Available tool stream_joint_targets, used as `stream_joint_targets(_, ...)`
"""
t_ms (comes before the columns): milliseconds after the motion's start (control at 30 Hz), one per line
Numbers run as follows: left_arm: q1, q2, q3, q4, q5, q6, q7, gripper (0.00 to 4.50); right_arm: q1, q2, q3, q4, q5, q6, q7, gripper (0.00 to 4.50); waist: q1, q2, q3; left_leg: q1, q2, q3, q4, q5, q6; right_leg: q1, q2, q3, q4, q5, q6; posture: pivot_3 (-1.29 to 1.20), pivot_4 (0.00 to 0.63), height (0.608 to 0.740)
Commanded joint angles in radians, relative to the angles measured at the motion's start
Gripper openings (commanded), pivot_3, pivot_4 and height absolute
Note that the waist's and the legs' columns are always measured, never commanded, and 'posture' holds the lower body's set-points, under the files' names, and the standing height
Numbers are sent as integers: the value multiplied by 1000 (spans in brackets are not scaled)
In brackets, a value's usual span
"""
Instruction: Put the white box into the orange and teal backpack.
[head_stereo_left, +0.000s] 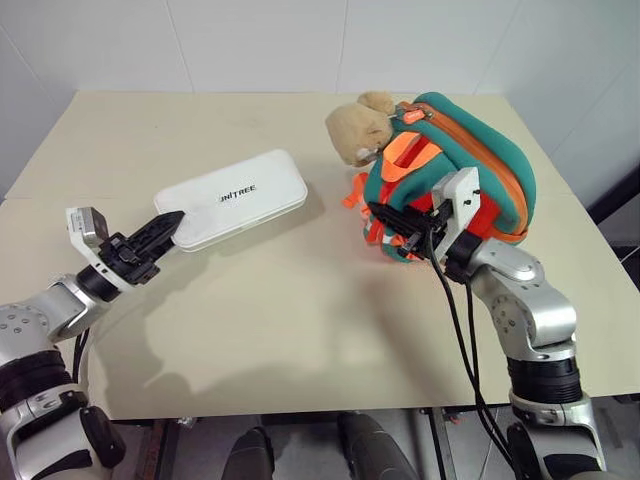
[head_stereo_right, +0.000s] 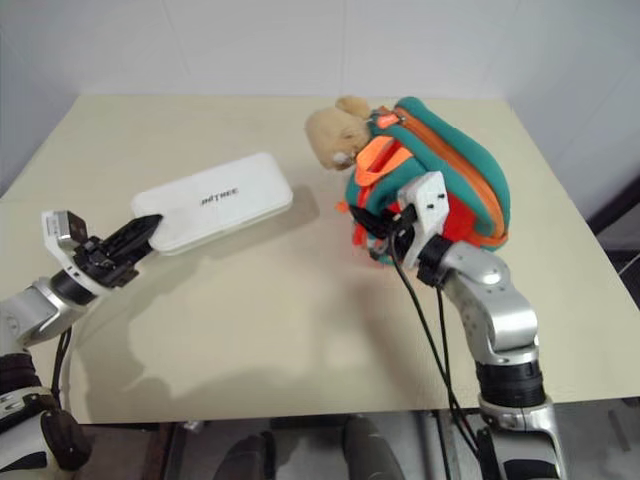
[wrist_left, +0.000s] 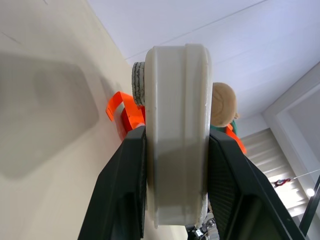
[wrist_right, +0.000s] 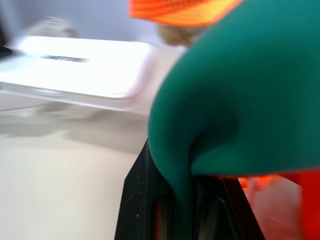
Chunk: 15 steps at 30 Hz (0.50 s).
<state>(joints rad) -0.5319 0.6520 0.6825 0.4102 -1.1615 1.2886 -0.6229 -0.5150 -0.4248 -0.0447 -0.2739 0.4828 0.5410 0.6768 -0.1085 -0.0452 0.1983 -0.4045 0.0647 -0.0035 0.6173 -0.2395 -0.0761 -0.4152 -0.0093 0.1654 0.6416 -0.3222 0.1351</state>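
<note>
White box (head_stereo_left: 232, 198) is sitting clamped at one corner between the black fingers of the left gripper (head_stereo_left: 170, 224), its far end reaching away from that hand toward the backpack, with its shadow cast on the beige table (head_stereo_left: 300, 330) beneath. Right gripper (head_stereo_left: 408, 226) is pinching a fold of teal fabric on the orange and teal backpack (head_stereo_left: 455, 170), fingers closed on it. Tan plush animal (head_stereo_left: 358, 128) is lying at the backpack's top, just beyond the right hand.

A pale beige rectangular table (head_stereo_left: 300, 330) carries the small orange and teal fabric backpack (head_stereo_left: 470, 170), its tan plush animal (head_stereo_left: 357, 128) resting at the backpack's top.
</note>
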Motion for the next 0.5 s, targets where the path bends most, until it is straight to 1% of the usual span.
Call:
stream_joint_targets(33, -34, 36, -8, 6, 5, -24, -55, 1285, 16, -62, -3, -168, 161, 84, 116, 45, 1, 0, 0, 0, 0, 0, -1, 0, 0, 0, 0, 0, 0, 0, -1, 0, 150, 740)
stream_joint_targets(233, -46, 50, -37, 21, 27, -34, -95, 1284, 43, -157, -13, -243, 277, 136, 228, 45, 2, 0, 0, -1, 1, 0, -4, -1, -1, -2, 0, -1, -2, -2, -2, 0, 150, 740)
stream_joint_targets(500, -63, 105, -78, 48, 74, -62, -188, 1284, 50, -288, -19, -253, 322, 83, 442, 45, 10, 0, 0, -1, 1, 0, -4, -1, -1, -2, 0, -2, -3, -3, -2, 0, 150, 740)
